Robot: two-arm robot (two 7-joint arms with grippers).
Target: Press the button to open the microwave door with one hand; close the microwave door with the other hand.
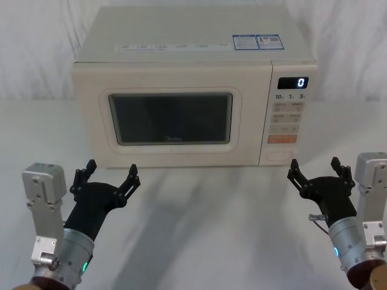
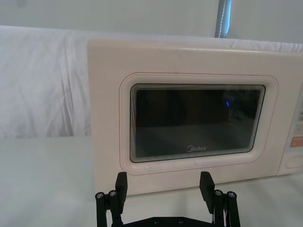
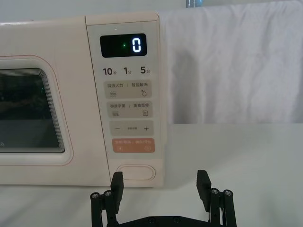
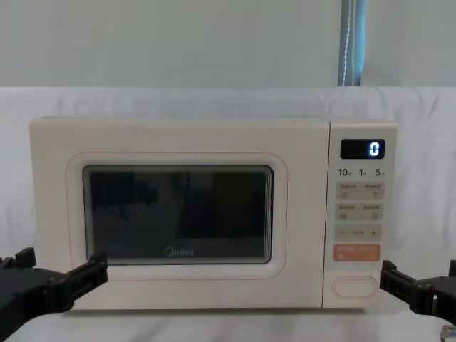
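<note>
A white cloth covers the table (image 1: 199, 241) and hangs as a backdrop behind a cream microwave (image 1: 193, 54) that stands at the middle of the head view. The microwave door (image 1: 171, 118) is shut flush with the body, its dark window (image 4: 178, 214) carrying the small logo at its lower edge. To the door's 3 o'clock runs the narrow control panel (image 1: 289, 118), with a lit display (image 3: 123, 45) reading 0 at its top, an orange key (image 3: 133, 145) lower down, and the button (image 3: 136, 172) at the panel's 6 o'clock end, untouched. The left gripper (image 1: 112, 176) hovers above the table at about 7 o'clock of the microwave, fingers spread wide, holding nothing, facing the door. The right gripper (image 1: 314, 171) hovers at about 5 o'clock, also spread wide and empty, just in front of the button but apart from it.
</note>
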